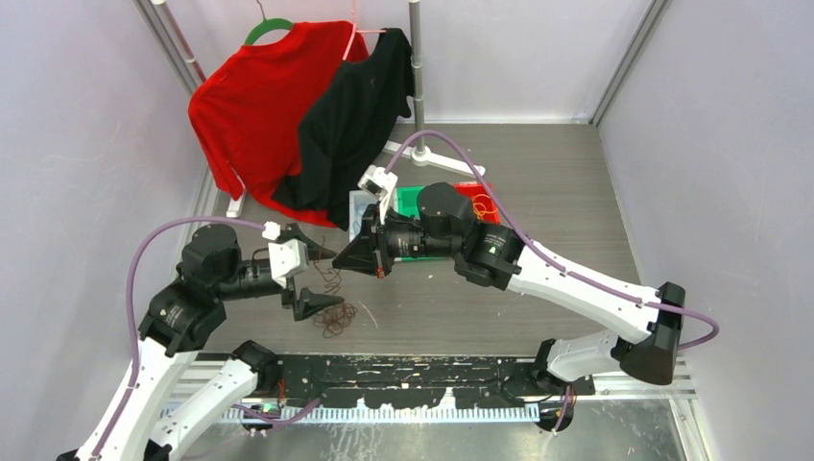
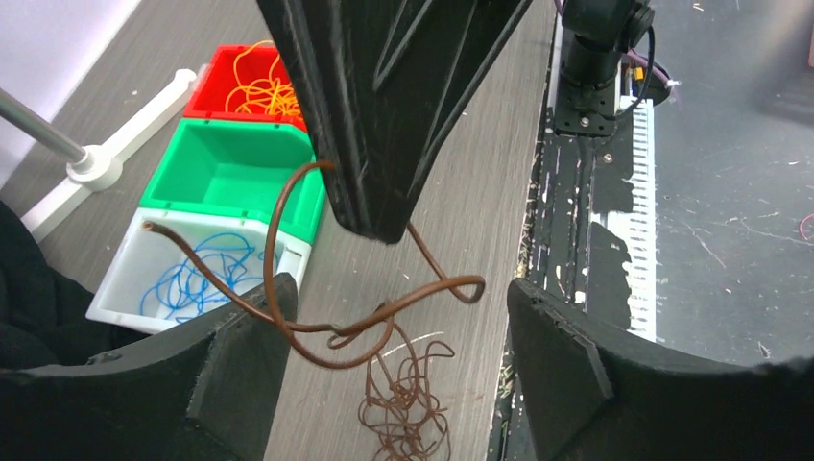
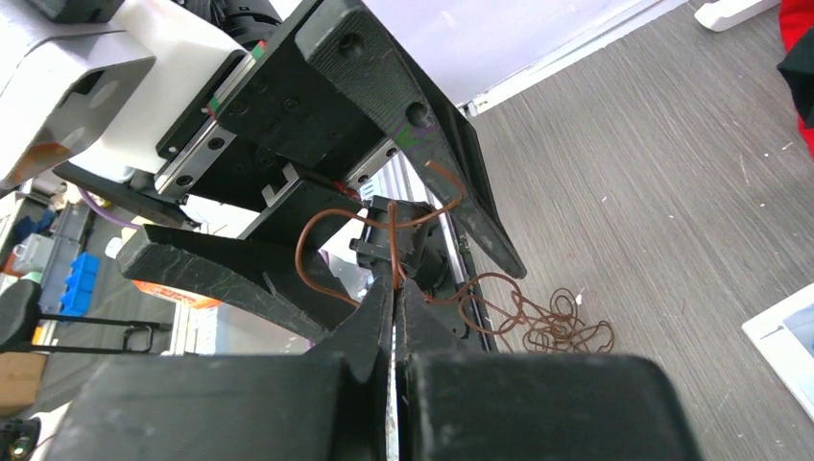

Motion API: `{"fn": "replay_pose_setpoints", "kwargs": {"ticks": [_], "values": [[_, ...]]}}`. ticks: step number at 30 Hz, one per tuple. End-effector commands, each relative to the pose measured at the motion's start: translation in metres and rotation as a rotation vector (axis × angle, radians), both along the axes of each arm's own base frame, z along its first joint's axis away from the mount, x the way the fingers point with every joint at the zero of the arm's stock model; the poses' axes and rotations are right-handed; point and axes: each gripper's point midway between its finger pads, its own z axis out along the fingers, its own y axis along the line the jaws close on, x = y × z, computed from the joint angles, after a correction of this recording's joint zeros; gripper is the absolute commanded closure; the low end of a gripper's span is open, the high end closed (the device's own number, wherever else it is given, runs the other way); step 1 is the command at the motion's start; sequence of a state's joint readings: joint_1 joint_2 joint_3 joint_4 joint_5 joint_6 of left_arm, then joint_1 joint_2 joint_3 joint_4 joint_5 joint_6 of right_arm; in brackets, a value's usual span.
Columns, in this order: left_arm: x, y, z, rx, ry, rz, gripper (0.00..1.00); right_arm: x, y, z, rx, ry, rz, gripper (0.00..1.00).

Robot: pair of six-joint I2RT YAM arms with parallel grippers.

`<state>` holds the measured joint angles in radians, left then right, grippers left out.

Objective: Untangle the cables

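While my right jaws pinch the brown cable [image 2: 451, 280] aloft, I'd close the wide-open left jaws low on it, gently.

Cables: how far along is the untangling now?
Done: yellow-orange cables in red bin, blue cables in white bin. In hand: right end effector pinches one brown cable; left end effector open around it. Left: brown tangle on the table.

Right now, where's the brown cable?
Top view, left of centre: brown cable pinched in the right tool, hanging between the open fingers of the left tool, above the brown tangle.
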<state>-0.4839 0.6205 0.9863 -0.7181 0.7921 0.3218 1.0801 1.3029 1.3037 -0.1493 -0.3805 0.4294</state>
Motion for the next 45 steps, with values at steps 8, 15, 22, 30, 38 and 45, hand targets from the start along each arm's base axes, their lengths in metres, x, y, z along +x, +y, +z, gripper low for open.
{"fn": "replay_pose_setpoints", "kwargs": {"ticks": [8, 15, 22, 30, 38, 45], "values": [[0.002, -0.009, 0.039, -0.092, -0.046, -0.027, 0.74, -0.004, 0.008, 0.053, 0.199, -0.023, 0.015, 0.99], [0.006, -0.006, 0.053, -0.104, -0.092, 0.002, 1.0, -0.004, 0.0, 0.053, 0.221, -0.022, -0.009, 0.86], [0.003, 0.0, 0.066, -0.079, -0.159, 0.005, 1.0, 0.0, -0.031, 0.049, 0.233, -0.083, -0.105, 0.31], [-0.006, -0.003, 0.098, -0.13, -0.161, -0.022, 1.0, -0.01, -0.034, 0.017, 0.212, -0.218, -0.03, 0.19], [-0.009, -0.007, 0.124, -0.182, -0.124, -0.038, 1.0, 0.003, 0.017, 0.015, 0.19, -0.318, 0.005, 0.17], [-0.012, -0.009, 0.143, -0.212, -0.126, -0.049, 1.0, 0.015, 0.052, -0.009, 0.182, -0.304, -0.037, 0.31]]}}
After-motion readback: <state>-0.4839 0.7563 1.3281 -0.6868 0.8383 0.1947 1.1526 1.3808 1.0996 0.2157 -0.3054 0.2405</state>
